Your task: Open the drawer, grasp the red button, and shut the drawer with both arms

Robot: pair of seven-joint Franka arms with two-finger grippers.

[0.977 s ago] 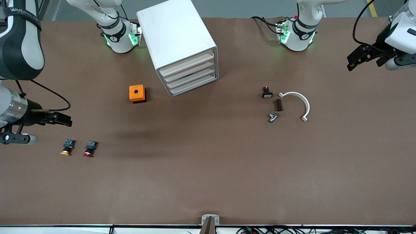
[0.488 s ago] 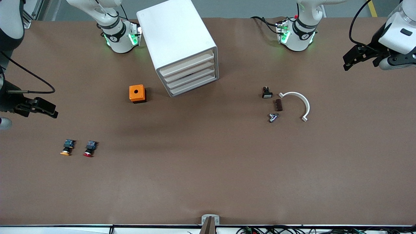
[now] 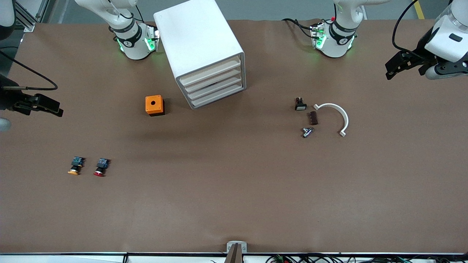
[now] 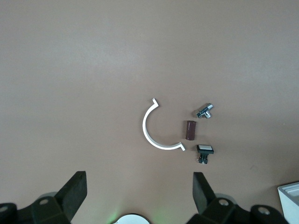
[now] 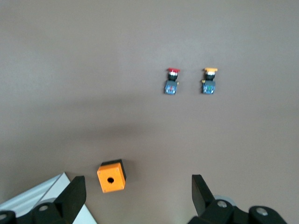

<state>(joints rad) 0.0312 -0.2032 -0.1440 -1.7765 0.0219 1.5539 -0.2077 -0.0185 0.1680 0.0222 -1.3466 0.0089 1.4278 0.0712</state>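
Drawer (image 3: 212, 82) shut in cabinet (image 3: 199, 44), untouched. Left pincer (image 3: 396, 65) and right pincer (image 3: 45, 106) both spread, empty, high over opposite counter (image 3: 234, 190) ends. Best hooked squarely at front lip, pulled straight out. Button (image 3: 100, 167) lying on counter, near front camera.

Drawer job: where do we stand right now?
Nothing is done: all four fronts of the drawer stack sit flush in the cabinet. The red button lies on the table beside the yellow one. Left gripper and right gripper hang open, empty. Opening, grabbing and closing remain.
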